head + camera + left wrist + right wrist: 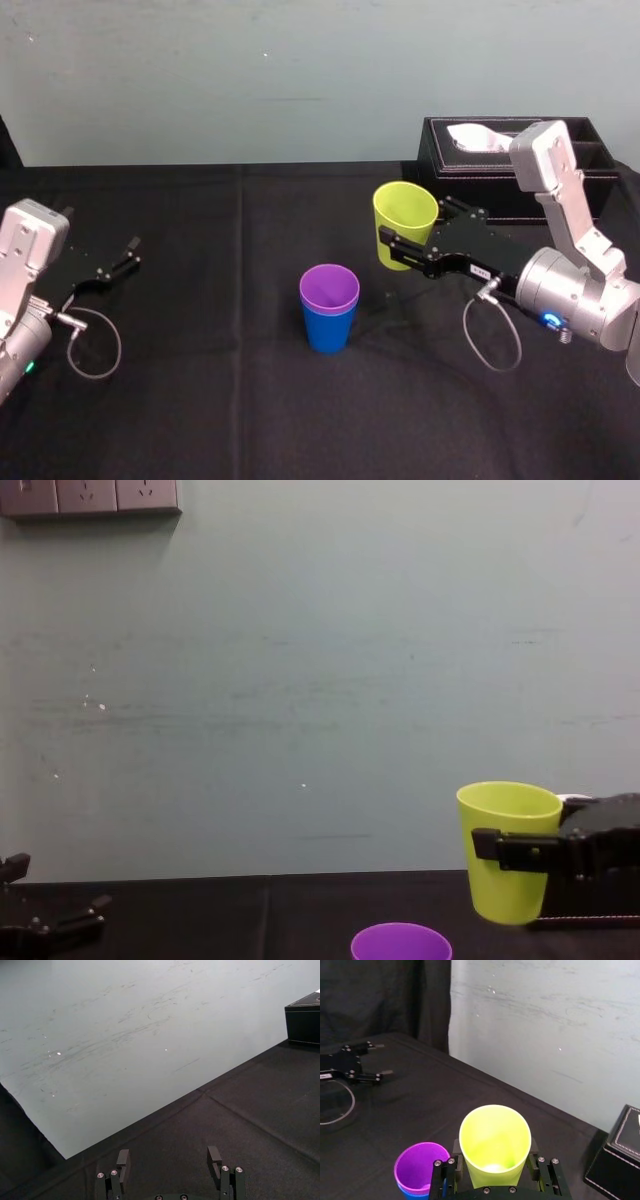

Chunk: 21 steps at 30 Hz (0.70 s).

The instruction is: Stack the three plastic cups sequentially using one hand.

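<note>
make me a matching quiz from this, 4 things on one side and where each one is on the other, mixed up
1 yellow-green cup
2 purple cup
3 blue cup
4 left gripper

A nested inside another cup
B open, empty, at the table's left side
C gripped by the right gripper
D standing on the table, holding another cup

Pairs: 1-C, 2-A, 3-D, 4-B

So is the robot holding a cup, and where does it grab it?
Yes. The right gripper holds the yellow-green cup by its sides, about halfway down. The left gripper is empty.
</note>
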Tool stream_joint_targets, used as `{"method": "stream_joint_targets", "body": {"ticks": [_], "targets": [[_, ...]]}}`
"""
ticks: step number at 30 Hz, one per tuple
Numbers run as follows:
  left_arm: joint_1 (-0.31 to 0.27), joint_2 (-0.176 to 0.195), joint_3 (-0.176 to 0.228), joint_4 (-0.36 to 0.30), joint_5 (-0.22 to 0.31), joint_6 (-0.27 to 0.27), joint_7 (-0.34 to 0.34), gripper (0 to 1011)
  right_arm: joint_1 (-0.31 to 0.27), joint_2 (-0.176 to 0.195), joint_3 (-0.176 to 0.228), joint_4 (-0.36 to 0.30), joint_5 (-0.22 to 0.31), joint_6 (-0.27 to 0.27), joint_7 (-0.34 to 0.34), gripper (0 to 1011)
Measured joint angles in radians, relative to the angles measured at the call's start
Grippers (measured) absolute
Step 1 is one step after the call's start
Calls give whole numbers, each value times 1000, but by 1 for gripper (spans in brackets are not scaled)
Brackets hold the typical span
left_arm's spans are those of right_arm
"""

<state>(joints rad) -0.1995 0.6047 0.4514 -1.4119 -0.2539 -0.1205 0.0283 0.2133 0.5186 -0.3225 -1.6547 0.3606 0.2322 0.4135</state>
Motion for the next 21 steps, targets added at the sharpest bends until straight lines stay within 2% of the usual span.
{"method": "stream_joint_targets", "body": {"ticks": [14, 21], "targets": [[0, 0, 0, 0, 0, 0, 0, 1010, -7, 17, -38, -87, 4, 10, 6, 733], [0, 0, 0, 0, 0, 0, 0, 1010, -7, 19, -59, -108, 4, 12, 11, 733]]}}
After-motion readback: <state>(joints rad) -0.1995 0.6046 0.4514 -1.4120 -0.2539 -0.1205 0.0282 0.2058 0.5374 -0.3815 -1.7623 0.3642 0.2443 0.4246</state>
